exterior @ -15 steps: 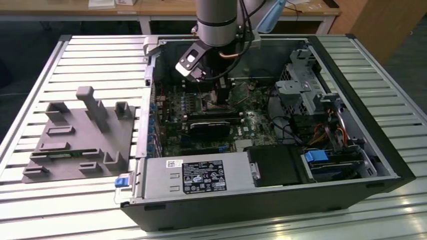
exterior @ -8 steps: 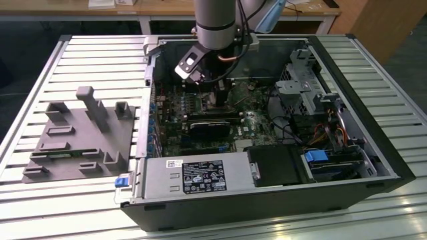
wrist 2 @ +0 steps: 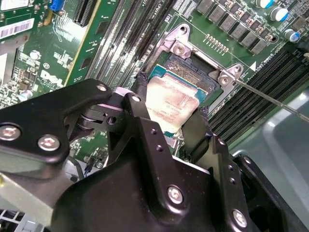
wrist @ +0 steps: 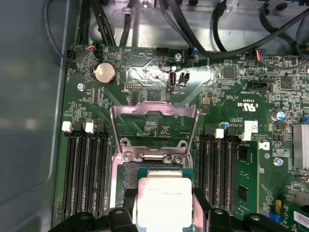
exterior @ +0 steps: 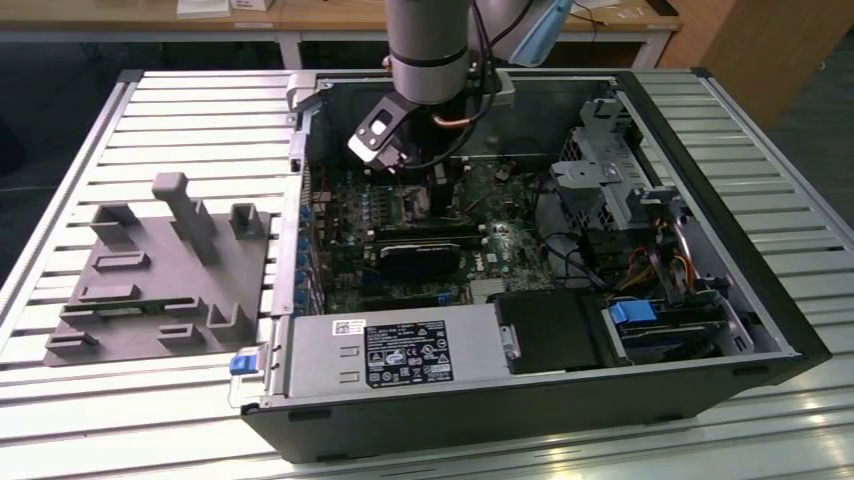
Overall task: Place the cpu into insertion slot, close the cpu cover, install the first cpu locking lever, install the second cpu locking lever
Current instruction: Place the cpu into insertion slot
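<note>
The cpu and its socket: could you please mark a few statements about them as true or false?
1. The gripper is shut on the cpu. True.
2. The cpu cover is closed over the insertion slot. False: it stands swung open, clear of the slot.
3. Memory slots run along both sides of the insertion slot. True.
4. The cpu lies on the slatted table. False: the gripper holds it over the insertion slot, inside the computer case.
</note>
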`<action>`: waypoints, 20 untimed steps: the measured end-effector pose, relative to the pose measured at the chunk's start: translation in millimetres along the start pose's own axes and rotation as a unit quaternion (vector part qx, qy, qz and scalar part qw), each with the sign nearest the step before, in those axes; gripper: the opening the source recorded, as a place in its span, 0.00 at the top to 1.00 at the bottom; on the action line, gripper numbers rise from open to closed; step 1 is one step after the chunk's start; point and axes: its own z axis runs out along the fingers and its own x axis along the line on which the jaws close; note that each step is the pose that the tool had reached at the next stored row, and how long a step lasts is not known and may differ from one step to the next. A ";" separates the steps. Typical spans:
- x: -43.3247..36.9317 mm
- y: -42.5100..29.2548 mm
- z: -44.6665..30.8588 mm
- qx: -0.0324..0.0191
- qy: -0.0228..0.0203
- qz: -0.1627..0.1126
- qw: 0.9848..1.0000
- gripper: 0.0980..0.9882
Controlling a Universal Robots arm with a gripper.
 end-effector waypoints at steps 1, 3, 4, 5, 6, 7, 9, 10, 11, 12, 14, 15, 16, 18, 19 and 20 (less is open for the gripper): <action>0.7 -0.2 0.4 0.000 0.000 0.000 1.000 0.51; 2.1 -0.6 1.5 0.000 0.000 0.000 1.000 0.51; 2.6 -0.8 2.1 0.000 0.000 0.001 1.000 0.51; 2.8 -1.0 2.7 0.000 0.000 0.001 1.000 0.51; 2.9 -1.1 3.4 0.000 0.000 0.002 1.000 0.51; 3.0 -1.4 4.3 0.000 0.000 0.004 1.000 0.51; 3.3 -2.0 5.9 0.000 -0.001 0.008 1.000 0.51; 3.6 -2.4 6.7 0.000 -0.001 0.010 1.000 0.51; 3.9 -2.5 7.3 0.000 -0.001 0.011 1.000 0.51; 3.9 -2.5 7.4 0.000 -0.001 0.011 1.000 0.51; 3.9 -2.5 7.5 0.000 -0.001 0.011 1.000 0.51; 3.9 -2.5 7.6 0.000 -0.001 0.011 1.000 0.51; 3.9 -2.5 7.6 0.000 -0.001 0.011 1.000 0.51; 4.0 -2.5 7.8 0.003 -0.001 0.011 1.000 0.51; 4.0 -2.6 7.8 0.003 -0.001 0.011 1.000 0.51; 3.9 -2.6 7.7 0.003 -0.001 0.011 1.000 0.51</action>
